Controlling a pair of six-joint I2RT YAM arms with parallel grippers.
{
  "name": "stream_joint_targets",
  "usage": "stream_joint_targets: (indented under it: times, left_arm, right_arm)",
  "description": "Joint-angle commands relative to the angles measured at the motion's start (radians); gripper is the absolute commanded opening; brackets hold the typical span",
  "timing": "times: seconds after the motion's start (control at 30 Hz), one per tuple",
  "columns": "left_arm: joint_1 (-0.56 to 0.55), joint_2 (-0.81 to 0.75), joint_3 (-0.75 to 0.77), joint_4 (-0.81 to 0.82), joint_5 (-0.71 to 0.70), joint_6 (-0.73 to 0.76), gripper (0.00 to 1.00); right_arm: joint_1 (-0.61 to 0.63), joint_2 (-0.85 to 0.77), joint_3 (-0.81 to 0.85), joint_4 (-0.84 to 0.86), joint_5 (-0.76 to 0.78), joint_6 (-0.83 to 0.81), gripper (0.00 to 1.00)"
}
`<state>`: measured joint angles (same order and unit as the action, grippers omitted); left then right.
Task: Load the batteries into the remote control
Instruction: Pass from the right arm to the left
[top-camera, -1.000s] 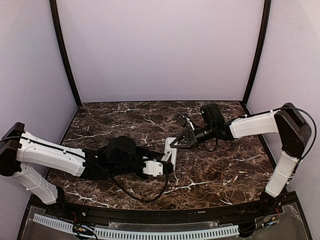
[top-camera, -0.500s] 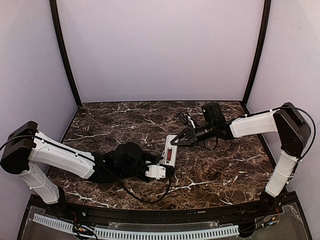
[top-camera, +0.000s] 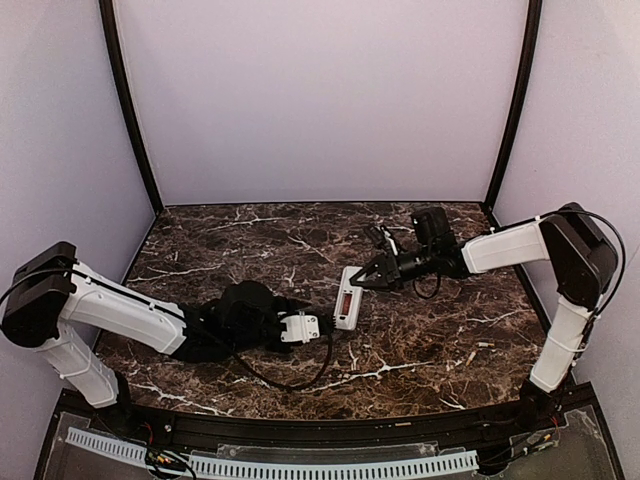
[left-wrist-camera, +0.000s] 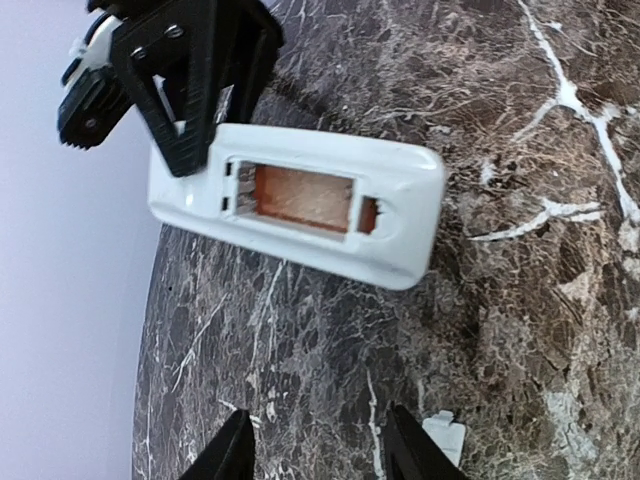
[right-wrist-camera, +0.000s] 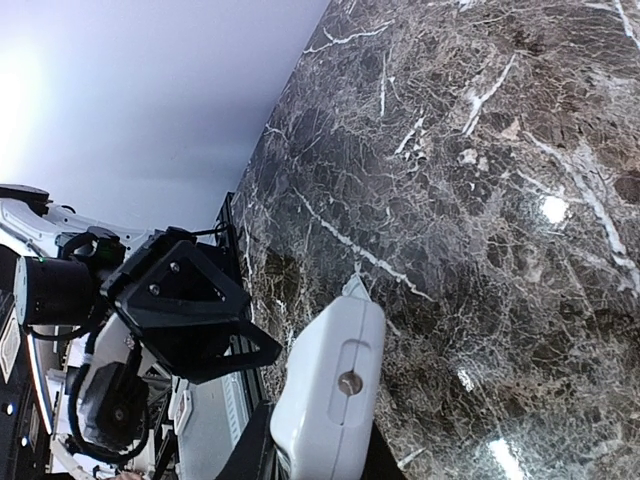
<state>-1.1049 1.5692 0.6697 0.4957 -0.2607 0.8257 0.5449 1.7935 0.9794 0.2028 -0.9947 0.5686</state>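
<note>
Between the black fingers of the right gripper (top-camera: 362, 281), closed in a pinch, sits the far end of the remote control (top-camera: 347, 298), back side up. From that pinch the slim white body runs toward the left arm, and its recessed compartment lies uncovered with no batteries in it, only its reddish-brown inside (left-wrist-camera: 300, 195) showing. Whether the remote's near end rests on the marble table (top-camera: 440, 340) or hangs just above it cannot be told. Just beyond that near end sits the left gripper (left-wrist-camera: 318, 425), fingers spread and holding nothing, pointed at the remote but apart from it. A small white piece (left-wrist-camera: 446, 437) shows beside one of its fingers; what it is cannot be told.
</note>
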Motion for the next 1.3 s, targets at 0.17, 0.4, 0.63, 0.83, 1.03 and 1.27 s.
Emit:
stream_joint_targets:
  times: [0.17,0.4,0.63,0.83,1.03,1.27]
  left_arm:
    - [0.061,-0.116,0.021,-0.051,-0.039,-0.365,0.57]
    - [0.101,-0.154,0.039,-0.081,0.068,-0.526,0.61]
    - [0.128,-0.151,0.061,-0.097,0.135,-0.576,0.61]
    - [0.128,-0.090,0.108,-0.091,0.246,-0.654,0.61]
    - [0.126,0.005,0.185,-0.078,0.305,-0.688,0.61]
    - [0.141,0.028,0.209,-0.072,0.237,-0.715,0.62]
  right_arm:
    - [-0.011,-0.037,-0.064,0.028,-0.044,-0.081,0.00]
    - [0.000,-0.056,-0.104,0.035,-0.078,-0.122,0.00]
    - [0.013,-0.048,-0.110,0.020,-0.058,-0.147,0.00]
    - [-0.057,-0.143,-0.141,0.005,-0.011,-0.130,0.00]
    - [-0.130,-0.195,-0.166,-0.076,0.029,-0.178,0.00]
    - [-0.074,-0.094,-0.159,-0.001,0.010,-0.156,0.00]
